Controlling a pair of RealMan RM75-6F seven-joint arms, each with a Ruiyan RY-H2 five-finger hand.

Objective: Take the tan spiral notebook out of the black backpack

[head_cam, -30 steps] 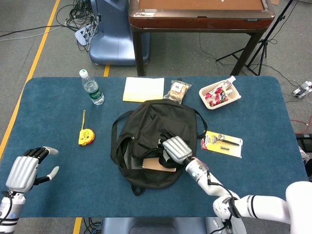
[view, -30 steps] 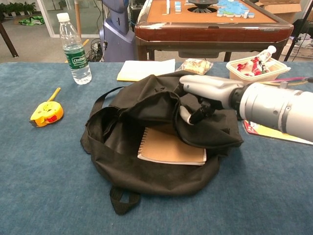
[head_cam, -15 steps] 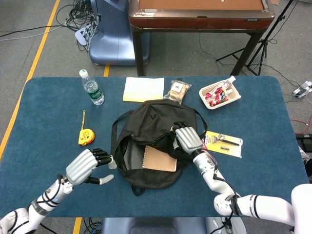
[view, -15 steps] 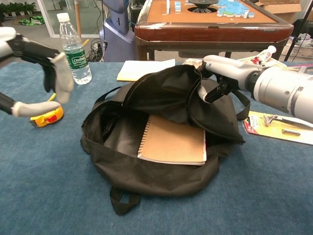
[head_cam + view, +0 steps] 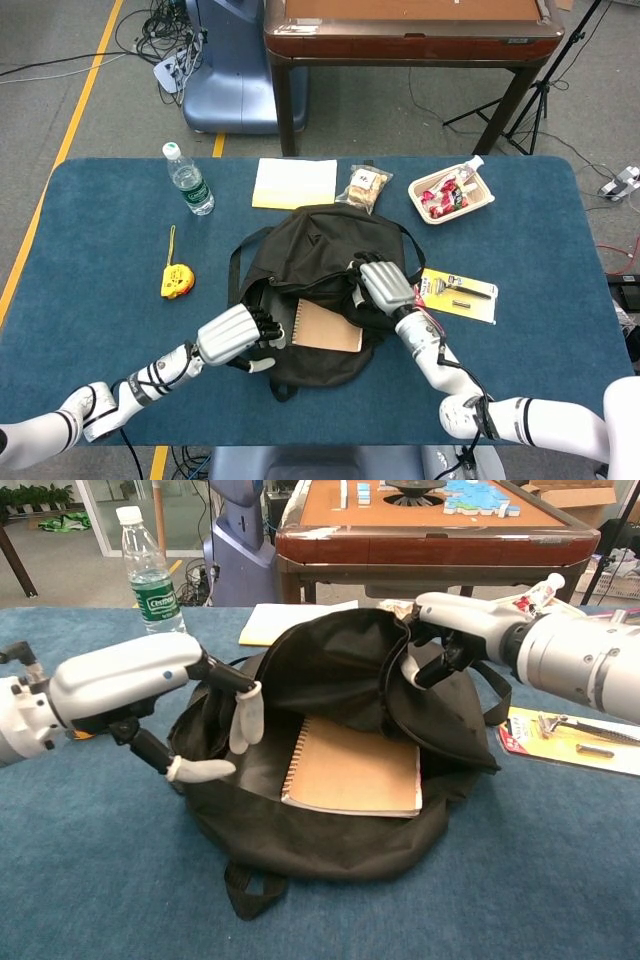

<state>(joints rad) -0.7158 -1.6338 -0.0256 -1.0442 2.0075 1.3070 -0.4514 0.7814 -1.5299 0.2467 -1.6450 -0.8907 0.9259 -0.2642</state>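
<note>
The black backpack (image 5: 310, 255) (image 5: 330, 670) lies in the middle of the blue table with its mouth open toward me. Inside it the tan spiral notebook (image 5: 328, 326) (image 5: 352, 770) lies flat, spiral edge to the left, in sight except for its far right corner under the flap. My right hand (image 5: 385, 285) (image 5: 452, 630) grips the bag's upper flap and holds it lifted, clear of most of the notebook. My left hand (image 5: 238, 335) (image 5: 185, 705) hovers at the left rim of the opening, fingers spread and holding nothing, a short way left of the notebook.
A water bottle (image 5: 188, 180) (image 5: 150, 580) and a yellow tape measure (image 5: 177, 281) sit to the left. Behind the bag lie a yellow notepad (image 5: 295, 183), a snack bag (image 5: 364, 187) and a snack tray (image 5: 451, 194). A razor pack (image 5: 457, 294) lies to the right.
My left hand has moved right, from beside the tape measure to the left rim of the bag's opening. My right hand keeps the flap raised in about the same place.
</note>
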